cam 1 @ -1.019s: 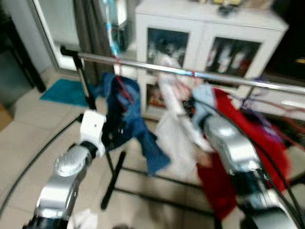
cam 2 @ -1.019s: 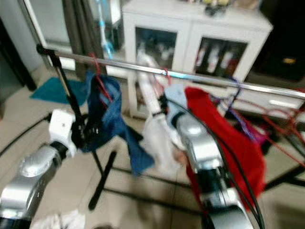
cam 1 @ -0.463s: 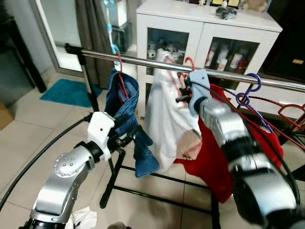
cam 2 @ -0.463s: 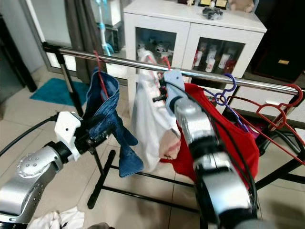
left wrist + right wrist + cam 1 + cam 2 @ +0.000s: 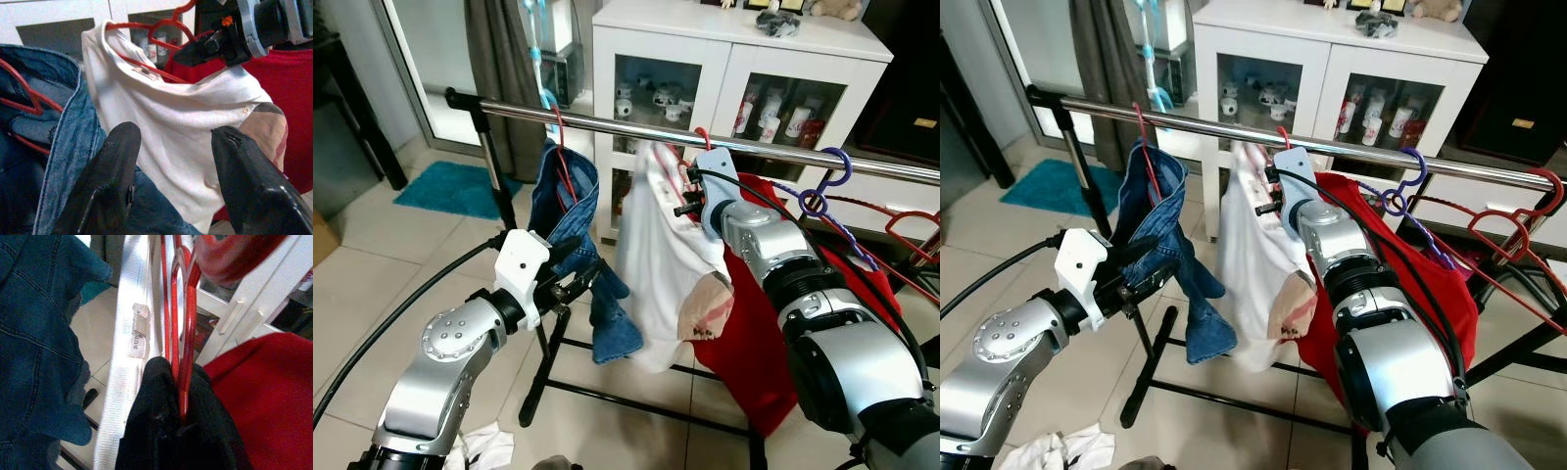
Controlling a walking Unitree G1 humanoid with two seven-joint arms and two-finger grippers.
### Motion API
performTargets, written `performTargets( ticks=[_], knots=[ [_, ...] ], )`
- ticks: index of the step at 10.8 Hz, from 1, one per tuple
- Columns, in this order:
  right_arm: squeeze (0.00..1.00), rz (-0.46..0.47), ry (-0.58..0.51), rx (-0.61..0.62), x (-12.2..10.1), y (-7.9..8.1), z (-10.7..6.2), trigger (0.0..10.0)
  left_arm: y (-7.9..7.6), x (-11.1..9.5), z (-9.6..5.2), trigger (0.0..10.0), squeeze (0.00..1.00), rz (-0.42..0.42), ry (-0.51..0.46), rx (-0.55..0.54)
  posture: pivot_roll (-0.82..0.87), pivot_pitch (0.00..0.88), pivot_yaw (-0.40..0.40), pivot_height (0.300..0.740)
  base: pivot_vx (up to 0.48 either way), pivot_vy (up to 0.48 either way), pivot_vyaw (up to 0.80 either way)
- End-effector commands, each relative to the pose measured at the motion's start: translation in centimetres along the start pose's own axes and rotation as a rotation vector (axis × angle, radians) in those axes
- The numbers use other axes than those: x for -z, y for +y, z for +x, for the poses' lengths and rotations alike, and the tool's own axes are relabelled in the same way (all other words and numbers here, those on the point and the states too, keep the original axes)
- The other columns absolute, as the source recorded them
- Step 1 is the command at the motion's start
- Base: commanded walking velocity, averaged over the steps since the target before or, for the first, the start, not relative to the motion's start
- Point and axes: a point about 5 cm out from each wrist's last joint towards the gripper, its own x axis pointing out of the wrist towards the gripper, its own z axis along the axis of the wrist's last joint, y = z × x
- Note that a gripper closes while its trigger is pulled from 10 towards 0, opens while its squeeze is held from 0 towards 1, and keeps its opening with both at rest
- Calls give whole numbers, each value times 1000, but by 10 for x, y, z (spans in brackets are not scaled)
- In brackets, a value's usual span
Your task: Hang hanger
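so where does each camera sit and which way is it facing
Left eye, right eye: on the head, looking forward and down at the steel clothes rail; both silver arms show.
Left wrist: looks along the open left gripper at the white shirt on a red hanger.
Right wrist: looks along the right gripper, shut on that red hanger's wire.
Shared: white shirt, blue denim garment, red garment.

We look down on a pale tiled floor (image 5: pixel 382 294), with a teal mat (image 5: pixel 450 189) at nine o'clock. At twelve o'clock stands a white glass-doored cabinet (image 5: pixel 734 59) holding small ornaments; a grey curtain (image 5: pixel 504 69) hangs at eleven.
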Motion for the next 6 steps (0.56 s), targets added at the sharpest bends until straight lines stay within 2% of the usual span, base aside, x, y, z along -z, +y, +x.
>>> performTargets(
  ticks=[1,2,5,6],
  knots=[
    [1000,5,-1,0,8,-6,-2,10000,-1,0,-2,10000,0,1,6,9,36,0,-21,740,0,0,0],
    [1000,-31,-48,-8,4,-11,-9,10000,0,1,-2,10000,0,-1,8,-2,28,0,-9,740,0,0,0],
    [1000,-18,-181,-95,-11,-16,-44,10000,9,6,2,10000,0,-14,38,-121,22,0,-2,740,0,0,0],
    [1000,-27,-303,-131,-18,-16,-67,10000,14,4,2,10000,0,-27,15,-190,15,0,6,740,0,0,0]
  ],
)
